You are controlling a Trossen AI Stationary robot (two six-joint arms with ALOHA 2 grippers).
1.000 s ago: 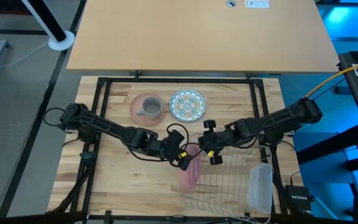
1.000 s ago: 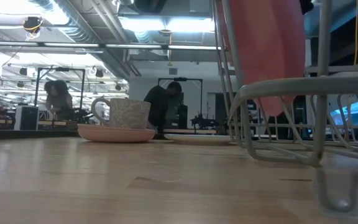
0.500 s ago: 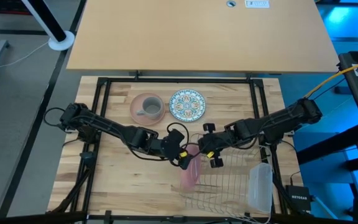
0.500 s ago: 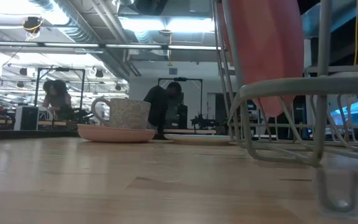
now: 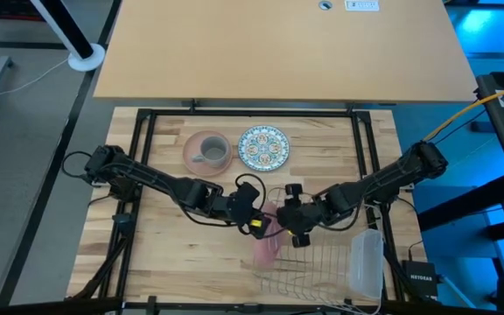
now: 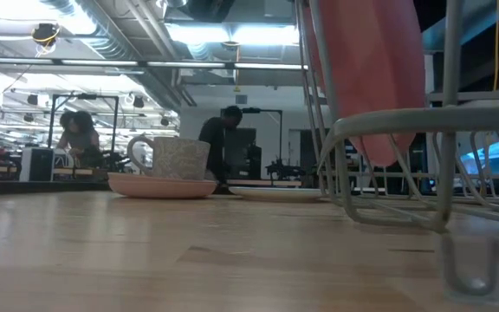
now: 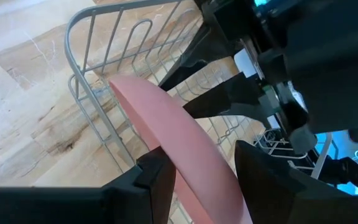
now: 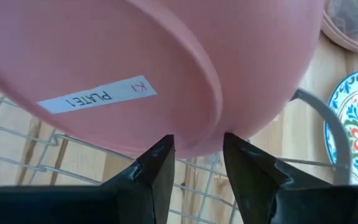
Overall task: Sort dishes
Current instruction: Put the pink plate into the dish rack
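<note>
My left gripper (image 5: 259,225) is shut on a salmon-pink plate (image 5: 268,243) that stands on edge at the left end of the wire rack (image 5: 318,258). My right gripper (image 5: 289,219) is open. Its fingertips (image 8: 165,148) are right at the rim of the plate's underside (image 8: 135,68), which bears a white label. The second pink plate (image 5: 206,156) lies flat at the far left with the grey mug (image 5: 208,150) standing on it. The patterned plate (image 5: 262,146) lies flat beside it. My left gripper pinches the pink plate's rim (image 7: 188,146) between its two fingers, one finger on each face. It comes from the table's left. The plate stands on edge, tilted, its far part (image 7: 120,87) among the rack's wires. I cannot tell whether my right gripper touches the plate.
A translucent plastic tray (image 5: 366,262) lies at the rack's right end. A dark metal frame (image 5: 147,118) borders the wooden table top. There is bare wood at the near left. In the low view people stand in the room far behind the table (image 6: 223,143).
My right gripper has moved toward the table's near edge, up to the pink plate. My left gripper and the plate have kept still.
</note>
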